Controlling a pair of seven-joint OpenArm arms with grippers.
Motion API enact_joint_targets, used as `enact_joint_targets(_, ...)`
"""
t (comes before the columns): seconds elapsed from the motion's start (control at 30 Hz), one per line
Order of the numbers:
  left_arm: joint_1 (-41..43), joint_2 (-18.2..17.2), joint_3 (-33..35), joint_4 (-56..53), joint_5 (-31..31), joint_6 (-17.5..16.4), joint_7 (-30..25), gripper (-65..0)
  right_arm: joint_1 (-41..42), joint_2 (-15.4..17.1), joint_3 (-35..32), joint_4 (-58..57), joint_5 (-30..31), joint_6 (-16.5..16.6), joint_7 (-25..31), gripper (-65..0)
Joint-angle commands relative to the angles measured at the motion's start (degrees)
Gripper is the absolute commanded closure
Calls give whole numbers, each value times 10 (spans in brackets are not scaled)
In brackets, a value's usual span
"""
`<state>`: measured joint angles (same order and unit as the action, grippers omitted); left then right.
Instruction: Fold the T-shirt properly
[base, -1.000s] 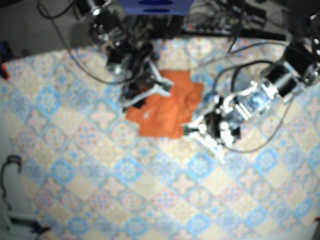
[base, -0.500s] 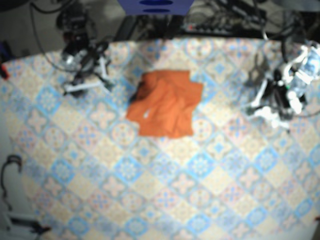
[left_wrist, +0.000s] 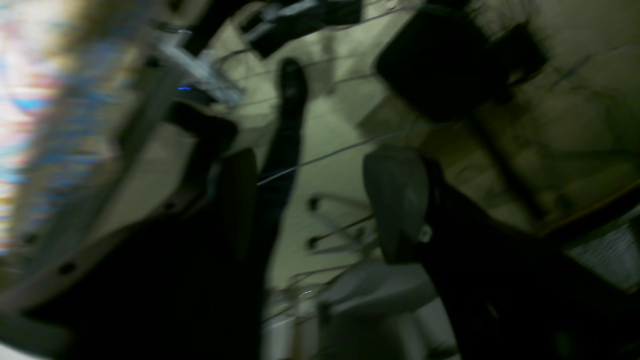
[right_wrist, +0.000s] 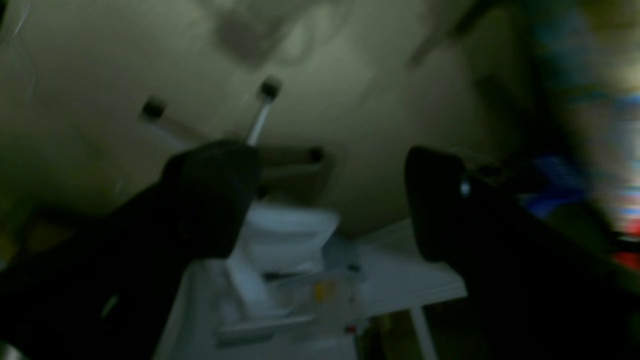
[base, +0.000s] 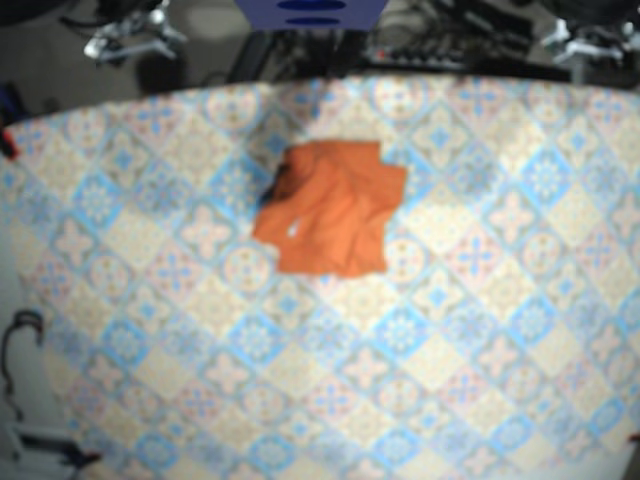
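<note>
The orange T-shirt lies on the patterned surface, a little behind the middle, in a compact, roughly square bundle. Its edges are rumpled and its front edge runs slightly askew. A white speck shows near its left side, and a dark shadow sits at its back left corner. Nothing touches the cloth.

Both arms are well apart from the T-shirt, up at the far corners of the base view: the right arm at that view's left, the left arm at its right. A blue box stands beyond the far edge between them.

The left pincer is released, its dark fingers spread with nothing between them; a strip of the tiled surface blurs past at the frame's left. The right pincer is likewise released and grasps nothing. Behind it is a pale floor and what may be a white stand, too blurred to make out.
</note>
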<state>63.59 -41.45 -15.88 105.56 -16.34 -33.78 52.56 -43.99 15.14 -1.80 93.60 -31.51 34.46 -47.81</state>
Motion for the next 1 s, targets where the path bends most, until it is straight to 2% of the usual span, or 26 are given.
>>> enact_joint_targets(0.0, 5, 7, 8, -18, 1, 2, -21, -366, -4, 2, 1, -17, -2, 0, 14, -488)
enact_joint_targets(0.07, -17, 26, 48, -74, 18, 4, -39, -366, -2, 2, 1, -80, -2, 0, 36, -488)
enact_joint_targets(0.17, -124, 72, 159, -217, 73, 5, -70, -366, 44, -17, -16, -219, 3, 0, 100, -488)
enact_joint_targets(0.27, -273, 141, 252, -456, 147, 6, -144, -366, 130, -43, -37, -434, 52, 0, 180, -488)
enact_joint_targets(0.37, -408, 208, 291, -702, 188, 6, -234, -366, 213, -78, -37, -635, 111, 0, 254, -488)
enact_joint_targets(0.47, -496, 254, 297, -846, 202, 6, -309, -368, 253, -98, -33, -759, 148, 0, 337, -488)
enact_joint_targets(0.53, -523, 271, 295, -865, 202, 7, -325, -366, 263, -107, -33, -799, 167, -7, 392, -488)
enact_joint_targets(0.57, -534, 276, 295, -862, 198, 15, -331, -366, 264, -111, -33, -813, 183, -27, 419, -488)
enact_joint_targets(0.63, -544, 287, 293, -860, 196, 58, -354, -367, 264, -118, -33, -829, 218, -77, 474, -489)
enact_joint_targets(0.73, -559, 309, 286, -864, 187, 123, -395, -366, 266, -123, -18, -846, 286, -113, 521, -488)
enact_joint_targets(0.83, -563, 327, 238, -864, 137, 166, -414, -366, 280, -133, 49, -849, 407, -118, 544, -488)
enact_joint_targets(0.9, -580, 338, 208, -865, 108, 174, -414, -366, 280, -139, 98, -848, 487, -118, 557, -488)
enact_joint_targets(0.97, -590, 342, 175, -866, 79, 175, -410, -366, 285, -146, 121, -846, 534, -118, 557, -488)
